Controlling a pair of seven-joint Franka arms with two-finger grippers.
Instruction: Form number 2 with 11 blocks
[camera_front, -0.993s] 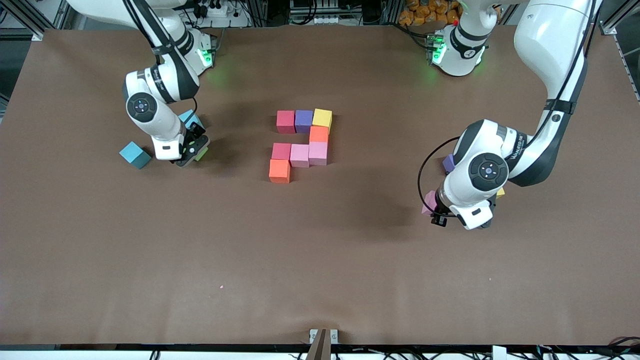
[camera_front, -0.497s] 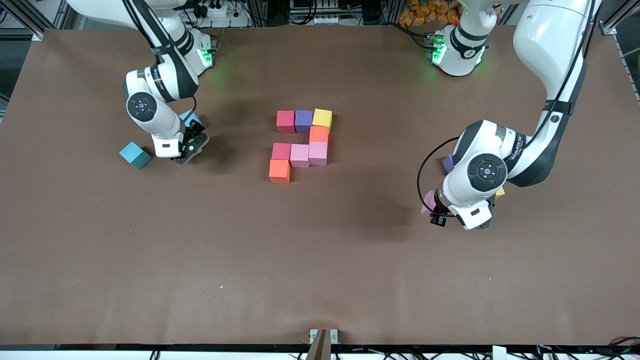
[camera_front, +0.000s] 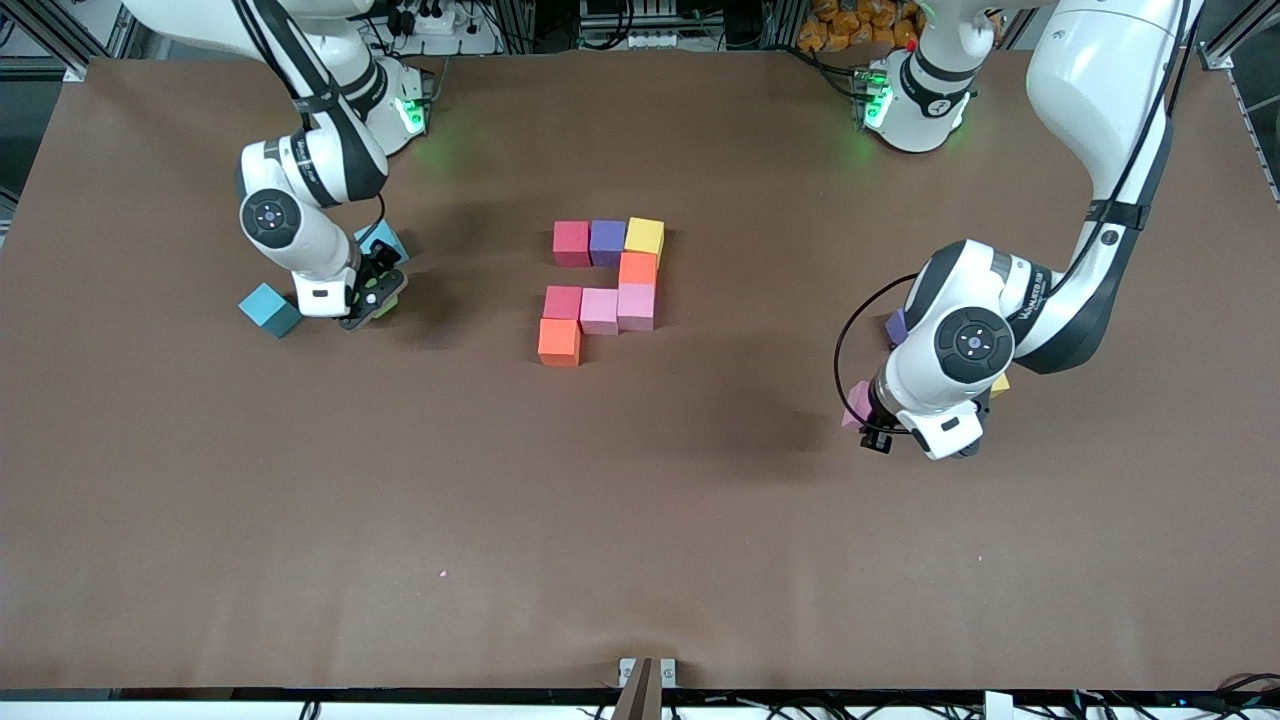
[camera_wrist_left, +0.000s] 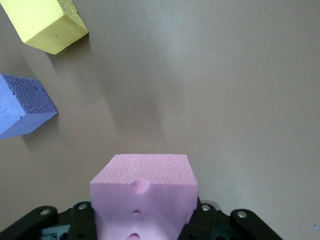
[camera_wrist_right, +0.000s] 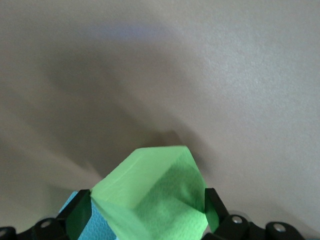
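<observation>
Several blocks lie joined mid-table: a red (camera_front: 571, 243), purple (camera_front: 607, 241) and yellow (camera_front: 645, 236) row, an orange one (camera_front: 638, 268), then two pink (camera_front: 618, 308) and a red, and an orange (camera_front: 559, 341) nearest the camera. My left gripper (camera_front: 868, 420) (camera_wrist_left: 144, 220) is shut on a pink block (camera_wrist_left: 142, 185) (camera_front: 853, 405) at the left arm's end, beside a loose yellow block (camera_wrist_left: 45, 22) and a purple one (camera_wrist_left: 22, 105). My right gripper (camera_front: 368, 300) (camera_wrist_right: 147, 210) is open. Its fingers straddle the green block (camera_wrist_right: 150, 190) (camera_front: 386, 301), which sits corner-on and nearly fills the gap.
Two light-blue cubes flank the right gripper: one (camera_front: 382, 238) (camera_wrist_right: 75, 212) right against the green block, the other (camera_front: 270, 309) toward the right arm's end of the table. Bare brown table stretches between both arms and the front camera.
The right arm has shifted a little toward its own end of the table, its gripper staying around the green block. The left arm has not moved.
</observation>
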